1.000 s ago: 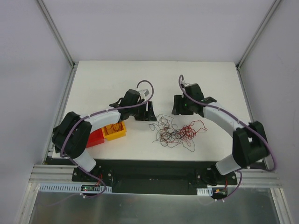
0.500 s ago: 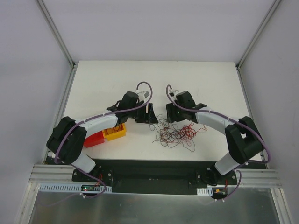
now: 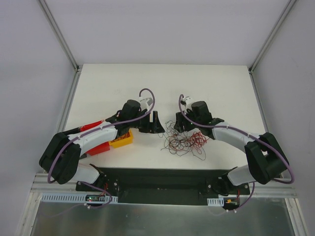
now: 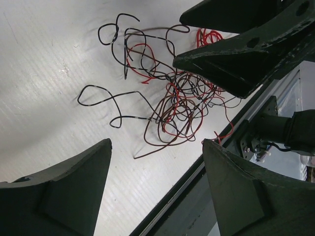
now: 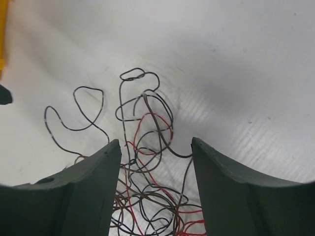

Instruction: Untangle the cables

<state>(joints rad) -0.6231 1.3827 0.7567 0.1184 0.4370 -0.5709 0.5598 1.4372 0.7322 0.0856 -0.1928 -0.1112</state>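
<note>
The cables are a loose tangle of thin red, black and brown wires lying on the white table, right of centre. My left gripper hangs just left of the tangle's far edge. In the left wrist view it is open and empty, and the cables lie ahead of its tips. My right gripper is over the tangle's far side. Its jaws stand open astride the cables, with strands lying loose between the fingers. The right gripper's black fingers show above the tangle in the left wrist view.
A yellow bin holding a few wires and a red bin sit under the left forearm. The table's near edge and black base rail run close in front of the tangle. The yellow bin's edge shows at the left.
The right arm has stretched lower and drawn toward the tangle. The right gripper moved left and down onto its far edge. The left gripper's jaws have opened wider.
</note>
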